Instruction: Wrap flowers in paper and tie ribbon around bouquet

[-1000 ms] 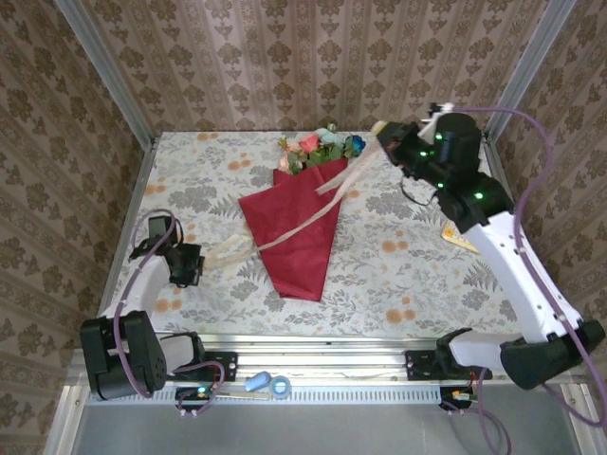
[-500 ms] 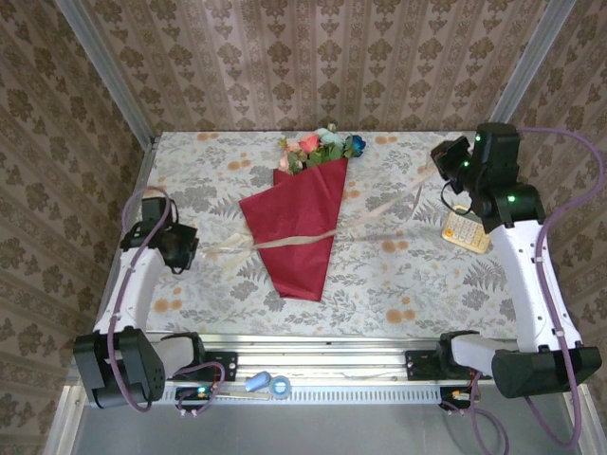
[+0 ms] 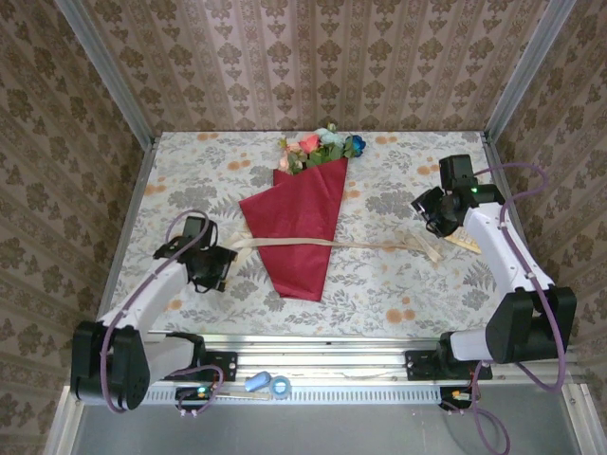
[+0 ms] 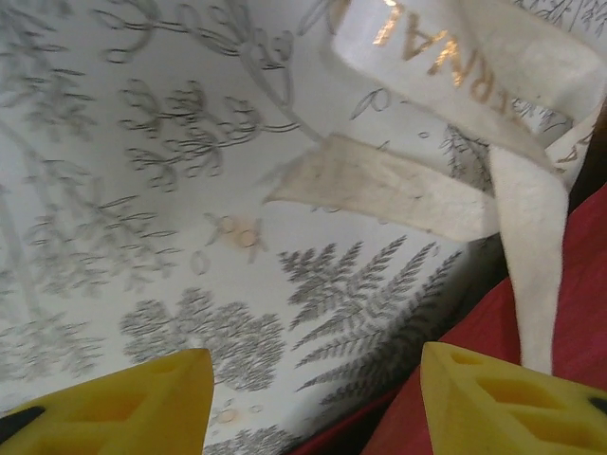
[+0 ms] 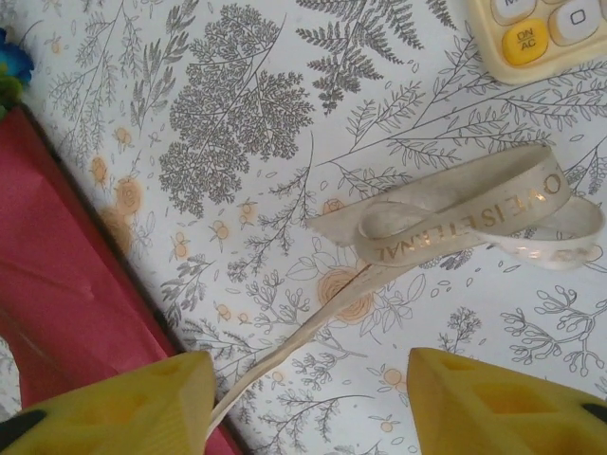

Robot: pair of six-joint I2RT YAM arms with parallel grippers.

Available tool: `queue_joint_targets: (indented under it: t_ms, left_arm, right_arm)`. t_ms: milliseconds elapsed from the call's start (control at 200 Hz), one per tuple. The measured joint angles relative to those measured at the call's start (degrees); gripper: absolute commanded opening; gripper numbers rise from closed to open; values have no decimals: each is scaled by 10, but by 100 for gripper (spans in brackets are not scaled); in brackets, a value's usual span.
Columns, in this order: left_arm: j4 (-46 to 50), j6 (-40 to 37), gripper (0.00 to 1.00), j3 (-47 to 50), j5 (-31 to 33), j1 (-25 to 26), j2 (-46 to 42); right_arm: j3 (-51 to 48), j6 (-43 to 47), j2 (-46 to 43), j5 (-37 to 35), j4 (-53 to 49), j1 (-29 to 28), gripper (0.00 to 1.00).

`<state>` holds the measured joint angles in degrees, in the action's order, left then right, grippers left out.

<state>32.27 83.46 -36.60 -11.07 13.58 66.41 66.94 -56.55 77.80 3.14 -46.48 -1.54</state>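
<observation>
A slim cone of deep crimson paper [image 3: 294, 237] lies in the middle of the flower-printed tablecloth [image 3: 379, 299]. Its point is turned towards the arms, and its wide mouth faces the far wall. A small bunch of pink, coral, blue and teal artificial flowers [image 3: 321, 147] is seen spilling from that mouth, so the wrapping step is judged done.

A long, narrow cream ribbon with gold lettering [image 3: 370, 245] is laid straight across the cone, somewhat below its middle and on top of the paper. One end trails onto the cloth on each side. This placement is judged deliberate: with a loose end near each arm, both tails can be picked up and crossed over the bouquet [image 3: 302, 204].

The left gripper [image 3: 220, 270] is held low, just beside the ribbon's folded left end. In its wrist view, its yellow fingers [image 4: 114, 393] are seen spread apart with nothing between them.

The right gripper [image 3: 427, 218] hangs over the curled right end. It too is open and empty, with bare cloth and a strip of ribbon visible between its fingers [image 5: 493, 398]. A pale yellow calculator [image 3: 463, 242] rests just past that end, clear of the knotting area.
</observation>
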Motion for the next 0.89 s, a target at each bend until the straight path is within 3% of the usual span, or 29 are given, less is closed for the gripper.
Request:
queue_joint_targets:
  t_ms: [100,240,365,495,615,765,895]
  left_arm:
    - [-53,38,67,-10,-2,-1,55]
    - [-114,71,67,-54,-9,-5,158]
    - [-168,97,69,-79,-21,-9,222]
    - [-210,120,65,-92,-40,-7,252]
    - [-250,139,47,-97,-59,-4,276]
    - [-261,143,16,-95,-72,2,283]
    - [-262,142,3,-63,-73,3,263]
  right_arm:
    - [-2,-24,-12,-2,2,-30,62]
    - [-42,-103,-8,38,61,-125,61]
    - [-80,-193,51,79,137,-196,60]
    - [-85,-242,124,114,219,-217,56]
    - [-63,-236,186,139,262,-212,53]
    - [-30,-224,237,179,297,-206,55]
    - [-65,-259,240,198,340,-206,54]
